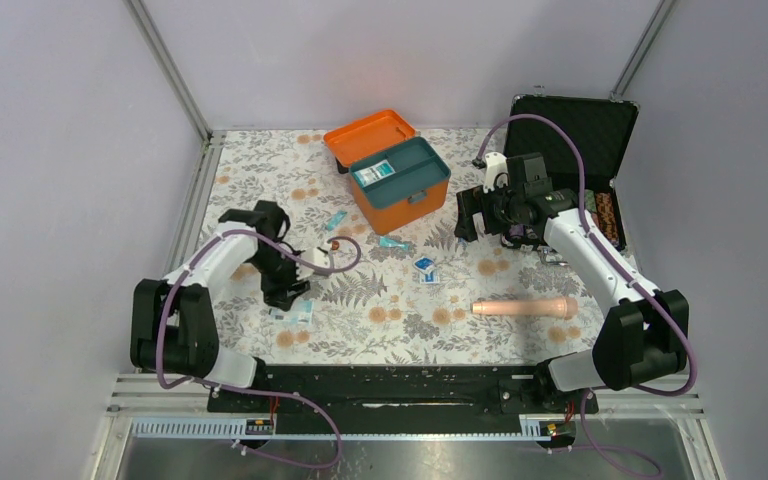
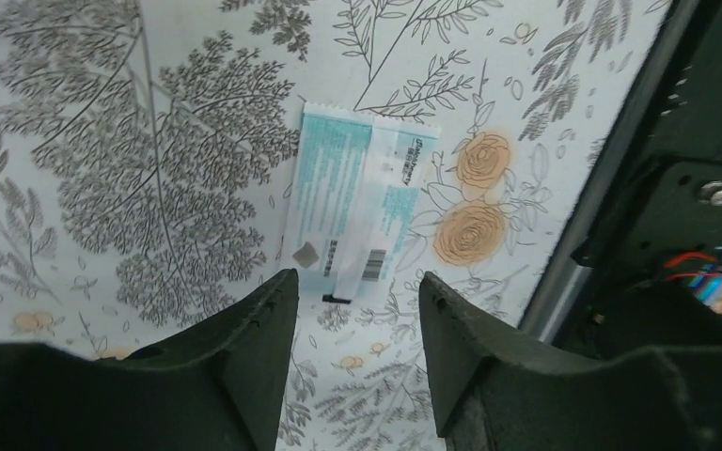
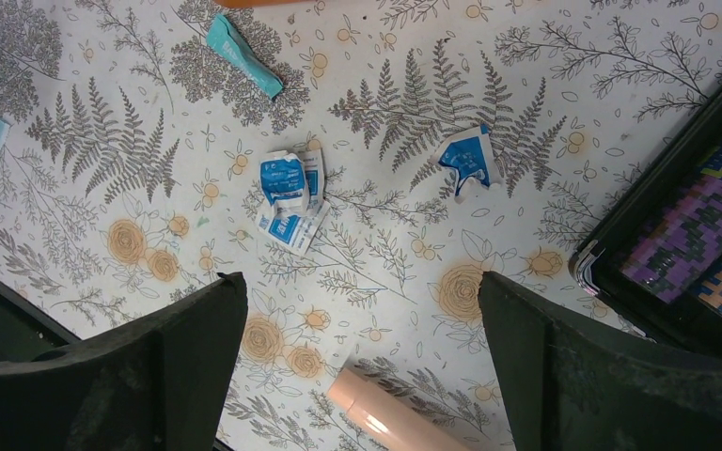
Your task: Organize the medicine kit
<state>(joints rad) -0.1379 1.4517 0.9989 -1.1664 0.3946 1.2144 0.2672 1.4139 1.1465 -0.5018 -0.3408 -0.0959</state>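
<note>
Overhead view of a floral-patterned desk (image 1: 390,325), with my two arms reaching in from its near edge.

My left fingers (image 2: 254,348) point down at the desk, parted by a moderate gap and holding nothing. Just beyond their tips lies a flat white-and-teal packet (image 2: 362,202), printed side up, touched by neither finger.

My right fingers (image 3: 183,357) are spread wide and empty, hovering above the desk. Beyond them, in line with the gap, lie crumpled blue-and-white sachets (image 3: 289,199). Another torn sachet (image 3: 467,158) lies to the right of those. A teal packet (image 3: 243,42) lies further out and to the left. A peach-coloured cylinder (image 3: 381,423) lies on its side, close in beneath the right fingers. The black case (image 1: 575,130) sits to their right with its lid raised; I cannot make out what its patterned contents are.

The medicine kit (image 1: 405,200), a bright orange box, stands on the far part of the desk. It is near the right fingers, on their left, and well apart from the left fingers. Its lid (image 1: 368,135) is thrown open behind it. Its teal insert tray (image 1: 415,165) holds one labelled packet (image 1: 372,173).
</note>
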